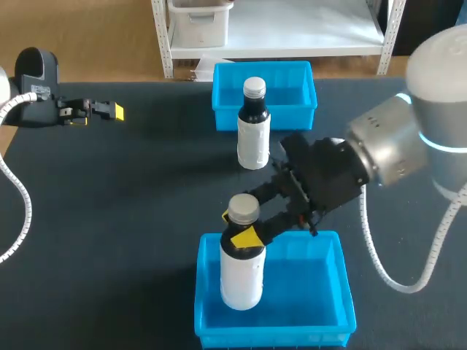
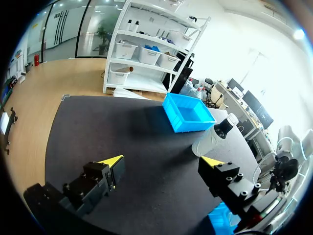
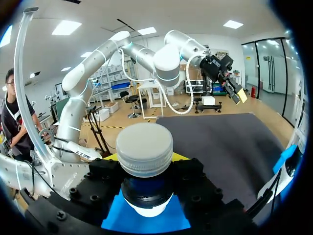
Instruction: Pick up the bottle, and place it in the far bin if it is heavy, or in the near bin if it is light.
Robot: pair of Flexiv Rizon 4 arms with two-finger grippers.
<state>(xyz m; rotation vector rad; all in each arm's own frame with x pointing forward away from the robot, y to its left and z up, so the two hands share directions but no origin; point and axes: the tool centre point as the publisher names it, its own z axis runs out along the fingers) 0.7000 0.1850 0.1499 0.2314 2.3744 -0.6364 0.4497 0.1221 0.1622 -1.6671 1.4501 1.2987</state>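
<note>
Head view: bottle (image 1: 241, 281) in right claw (image 1: 245, 221)

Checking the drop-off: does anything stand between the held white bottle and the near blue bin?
Nothing visible does. The white plastic bottle with the grey cap, clamped in the right jaws, is within the walls of the near blue plastic bin. The second white bottle stands apart, by the far blue bin.

R gripper (image 1: 246, 221) far fingertip hidden behind bottle (image 1: 241, 277) neck, prob. touching it.
</note>
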